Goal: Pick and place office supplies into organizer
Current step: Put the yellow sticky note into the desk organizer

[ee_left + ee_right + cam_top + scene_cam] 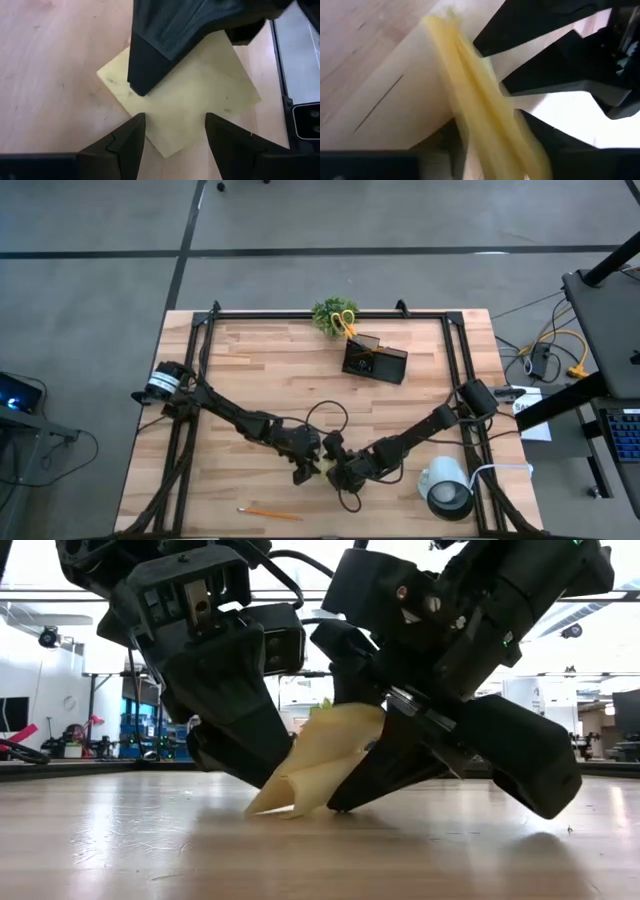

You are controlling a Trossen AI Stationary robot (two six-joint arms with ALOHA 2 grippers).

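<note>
A square yellow sticky-note pad sits tilted between my two grippers at the table's near middle. One corner is on the wood and the far side is raised. My right gripper is closing on it. My left gripper stands open, its two tips astride the pad's near corner. The black mesh organizer stands at the far middle. Yellow-handled scissors are at its far edge, and an orange pencil lies near the front edge. My left gripper's open fingertips lie over the pad's two edges beside its near corner; whether they touch it I cannot tell. My right gripper has the pad edge-on between its fingers, one finger on the top face. It slants down from the table's right. The pad tilts, its low corner on the table.
A small green plant stands at the far edge beside the organizer. A white cup and a black tape roll sit at the near right. The two grippers are nearly touching each other over the pad.
</note>
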